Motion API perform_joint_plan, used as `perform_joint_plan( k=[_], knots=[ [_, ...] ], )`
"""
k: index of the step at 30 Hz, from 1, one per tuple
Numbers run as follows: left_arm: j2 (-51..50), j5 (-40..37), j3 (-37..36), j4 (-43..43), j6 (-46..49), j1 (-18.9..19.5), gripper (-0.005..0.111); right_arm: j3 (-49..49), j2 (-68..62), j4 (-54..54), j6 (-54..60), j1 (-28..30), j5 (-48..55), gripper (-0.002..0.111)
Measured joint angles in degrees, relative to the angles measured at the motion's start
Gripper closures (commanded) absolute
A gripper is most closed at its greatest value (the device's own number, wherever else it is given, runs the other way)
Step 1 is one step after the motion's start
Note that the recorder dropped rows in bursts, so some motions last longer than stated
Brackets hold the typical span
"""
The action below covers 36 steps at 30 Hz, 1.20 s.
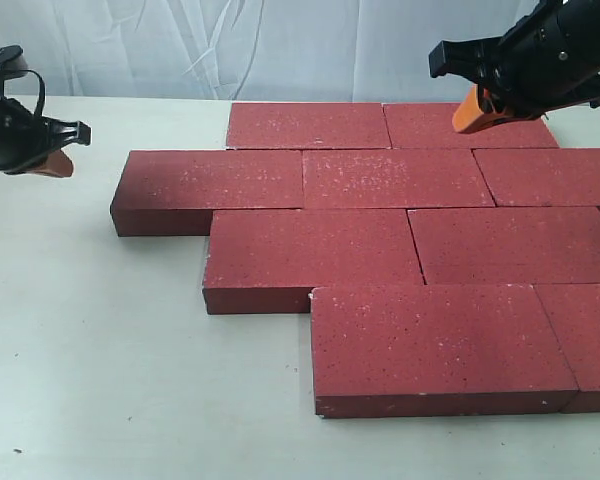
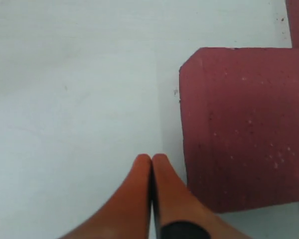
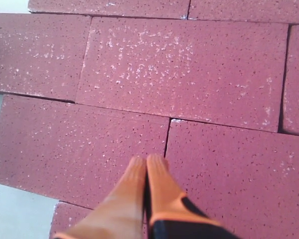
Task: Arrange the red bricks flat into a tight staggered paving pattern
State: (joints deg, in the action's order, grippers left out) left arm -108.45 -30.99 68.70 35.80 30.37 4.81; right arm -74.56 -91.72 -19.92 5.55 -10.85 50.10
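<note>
**Layout.** Your bricks (image 1: 395, 178) lie flat on the table (image 1: 80, 350) in four rows, edge touching edge. The back row has two bricks. The second row has three, and its left end reaches farthest left. The third row has two, set in to the right, and the front row has two, set in further right. Joints in each row are offset from those of the next. Your left gripper (image 1: 56, 165) hangs left of the second row. Your right gripper (image 1: 476, 114) hangs over the third row, near its joint.
</note>
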Motion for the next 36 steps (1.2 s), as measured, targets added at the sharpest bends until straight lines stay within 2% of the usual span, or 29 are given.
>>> perform_joint_plan(
  k=[11, 16, 23, 30, 36],
  knots=[
    [9.65, -7.84, -1.13, -8.10, -8.40, 0.00, 0.107, 0.00, 0.00, 2.47, 0.00, 0.00, 5.00, 0.109],
    [17.41, -6.64, -5.28, -11.57, -11.15, -2.10, 0.107, 0.00, 0.00, 3.46, 0.00, 0.00, 5.65, 0.109],
    [29.20, -4.66, -11.31, -21.60, -18.38, -7.68, 0.107, 1.47, 0.00, 4.52, 0.00, 0.00, 6.04, 0.109],
    [37.65, -4.26, -18.97, -23.99, -20.55, -7.94, 0.107, 7.40, 0.85, 4.63, 0.00, 0.00, 3.66, 0.109],
    [44.93, -4.38, -24.54, -24.11, -20.68, -8.10, 0.107, 12.98, 6.55, 5.00, -0.12, 0.00, 0.95, 0.109]
  ],
)
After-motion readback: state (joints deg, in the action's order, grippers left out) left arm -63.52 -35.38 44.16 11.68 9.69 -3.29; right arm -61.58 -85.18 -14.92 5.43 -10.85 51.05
